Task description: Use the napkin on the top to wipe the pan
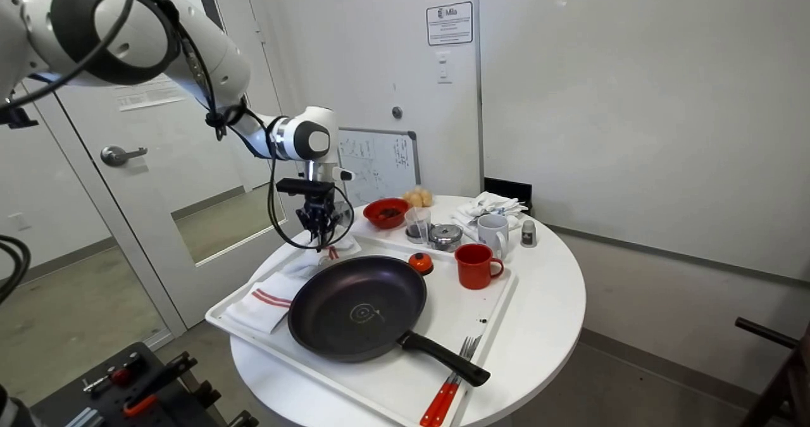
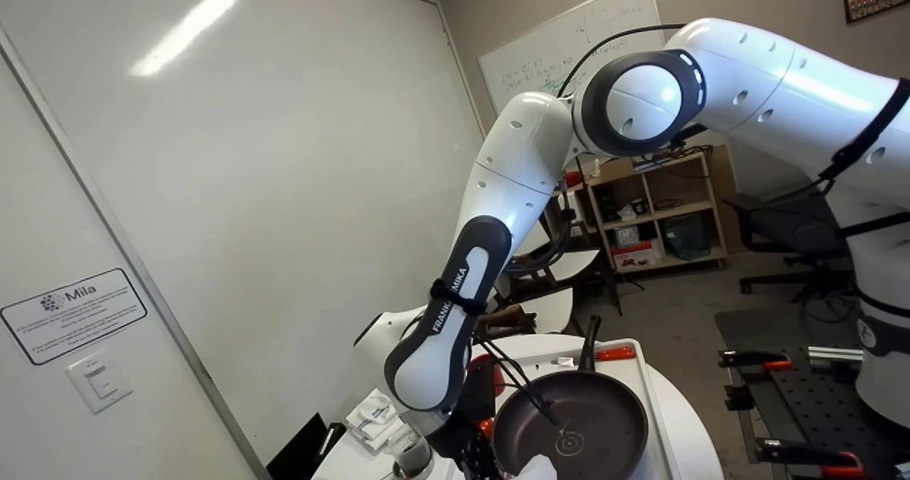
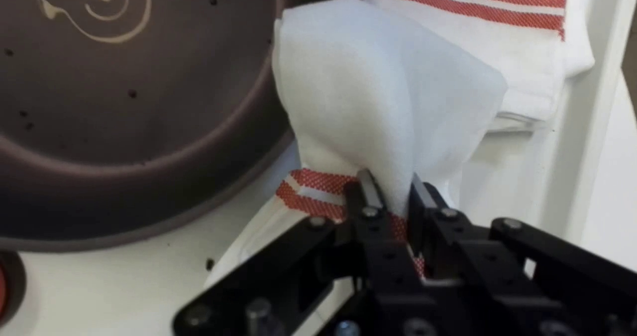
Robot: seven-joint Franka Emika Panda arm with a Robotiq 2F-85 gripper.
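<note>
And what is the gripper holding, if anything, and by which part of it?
The gripper holds a white napkin, pinched at a bunched fold by its red stripes.

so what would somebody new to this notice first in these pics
Probably the big white robot arm, which stretches over the table in both exterior views. Next, perhaps, the large dark pan on the white tray, with a red mug standing out nearby. In the wrist view, the eye likely goes to the white napkin with red stripes, pinched in the gripper beside the pan.
</note>
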